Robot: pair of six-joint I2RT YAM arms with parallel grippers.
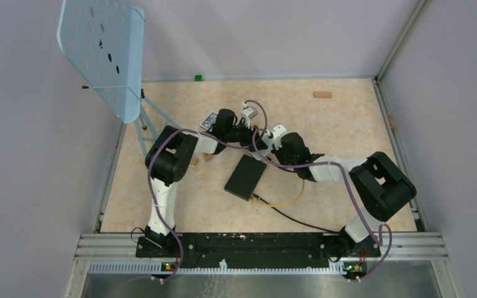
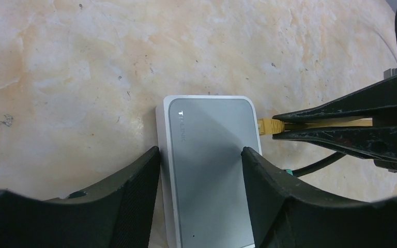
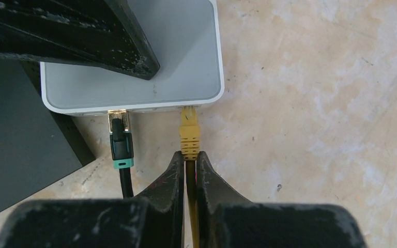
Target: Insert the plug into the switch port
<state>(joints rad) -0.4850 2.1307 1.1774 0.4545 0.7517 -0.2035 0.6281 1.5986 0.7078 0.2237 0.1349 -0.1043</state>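
1. Top external: on the desk (image 1: 348, 136), both arms are seen meeting beyond a black box (image 1: 245, 176).
2. Left wrist: the left tool (image 2: 201, 157) is held wide, its fingers set astride the grey TP-Link switch (image 2: 207, 121).
3. Right wrist: the right tool (image 3: 187, 160) is pinched narrow on the yellow plug (image 3: 188, 135). The plug's tip is at the switch port (image 3: 187, 109) in the switch's edge, beside a seated black plug (image 3: 121, 147). How far in it sits cannot be told.

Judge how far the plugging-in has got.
Done: yellow plug sits with its tip at the grey switch edge, beside the black plug. In hand: right gripper pinches it; left gripper straddles the switch, open. Left: confirm full seating, then release.
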